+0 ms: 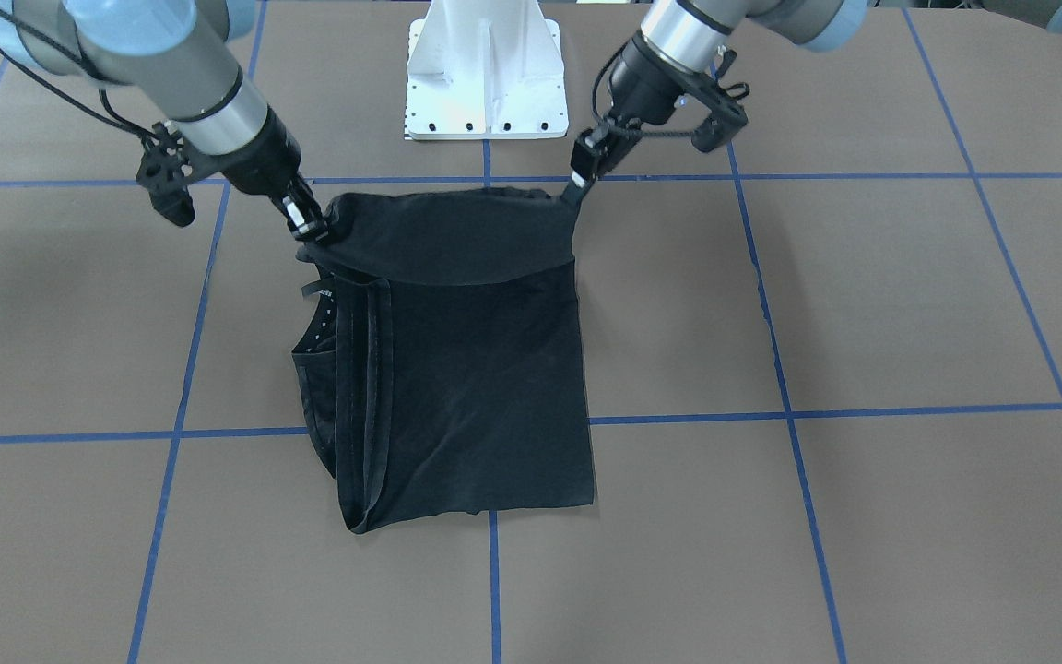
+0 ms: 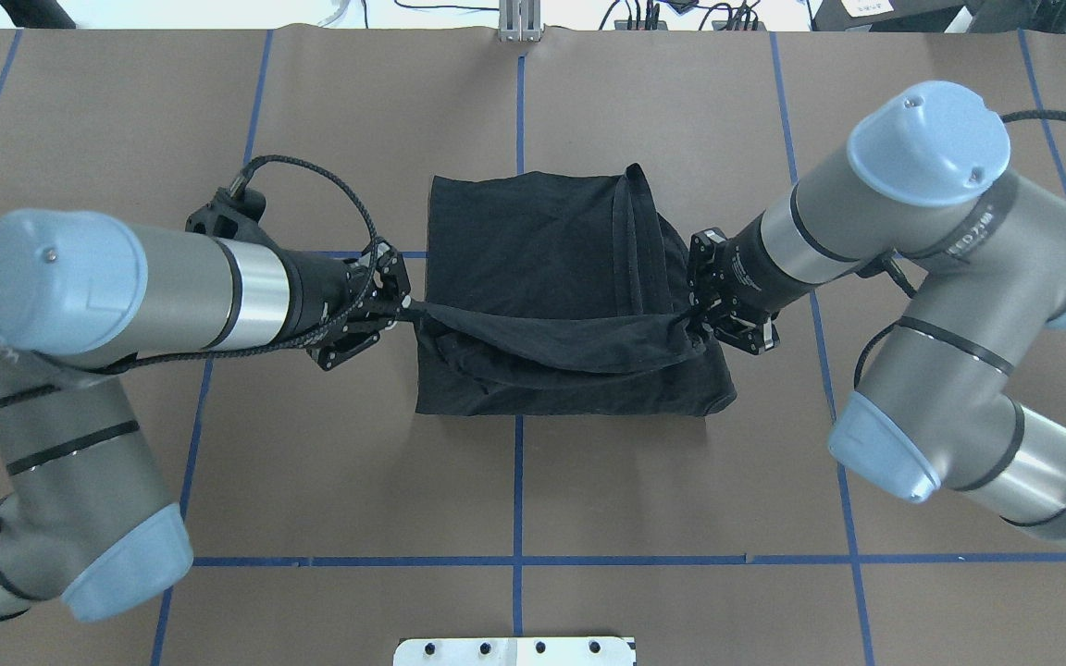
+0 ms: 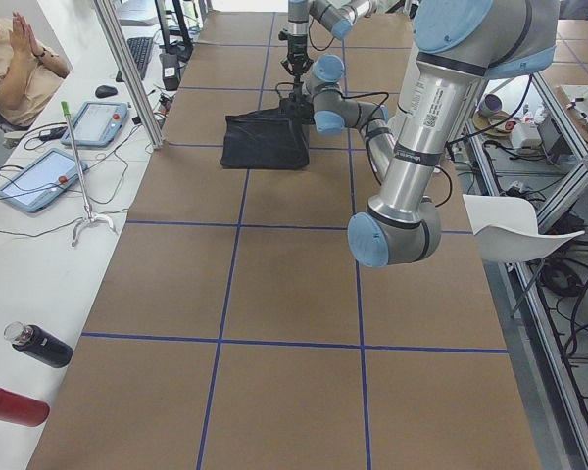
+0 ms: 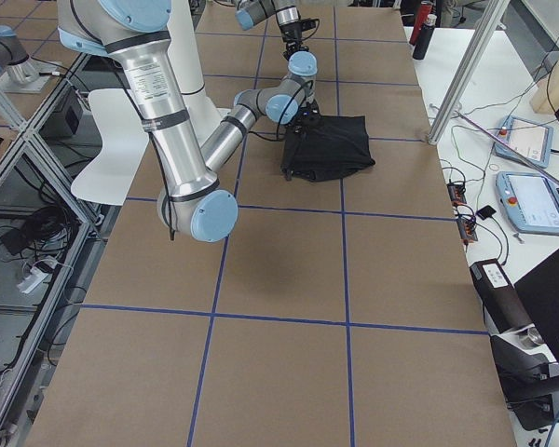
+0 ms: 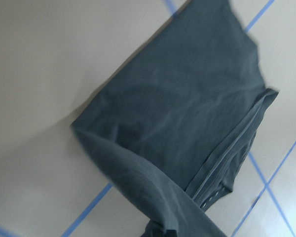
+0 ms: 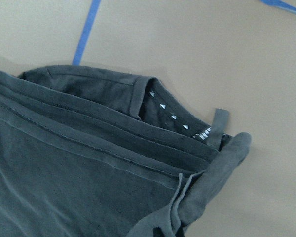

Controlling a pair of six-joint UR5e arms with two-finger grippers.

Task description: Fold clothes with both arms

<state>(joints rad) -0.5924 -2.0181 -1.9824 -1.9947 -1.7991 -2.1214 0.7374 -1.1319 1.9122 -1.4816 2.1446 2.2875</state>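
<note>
The black T-shirt lies folded into a rectangle on the brown table, print hidden. Its edge nearest the robot is lifted and stretched as a band between both grippers. My left gripper is shut on the left end of that edge, well above the table. My right gripper is shut on the right end, beside the collar and layered hems. In the front-facing view the left gripper is at the right and the right gripper at the left of the shirt. The right wrist view shows the collar with small white marks.
The white pedestal base stands just behind the shirt on the robot's side. Blue tape lines cross the table. A side bench with tablets and bottles runs along the operators' side, where a person sits.
</note>
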